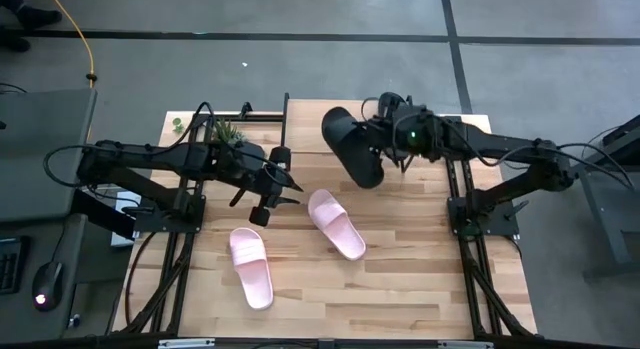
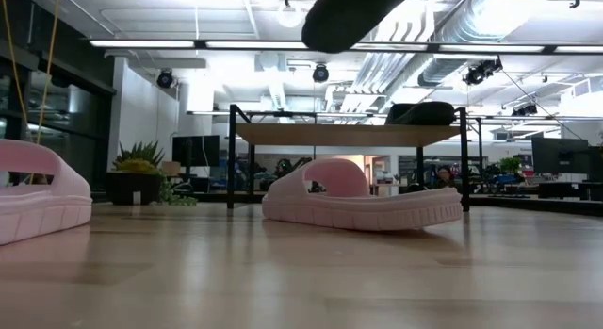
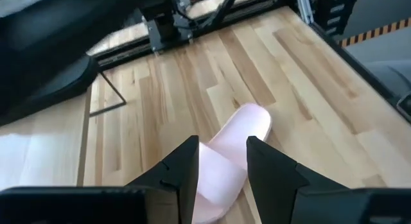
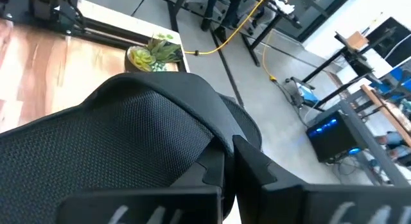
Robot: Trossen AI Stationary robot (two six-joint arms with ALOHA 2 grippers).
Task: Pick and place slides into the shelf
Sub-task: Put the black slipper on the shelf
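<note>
My right gripper is shut on a black slide, held high over the table's far side; in the low view this slide hangs above the shelf. A second black slide lies on the shelf's plank top. Two pink slides rest sole-down on the table, one in the middle and one nearer the front. My left gripper hovers open to the left of the middle pink slide, touching nothing. My right gripper pinches the edge of the black slide's mesh strap between its two fingers. The fingers come from the table's right side, slanting a little downward. The slide is lifted clear of the table and the shelf.
A small potted plant stands at the table's far left, beside the shelf. Black frame rails run along the table's left and right sides. Bare wood shows between and in front of the pink slides.
</note>
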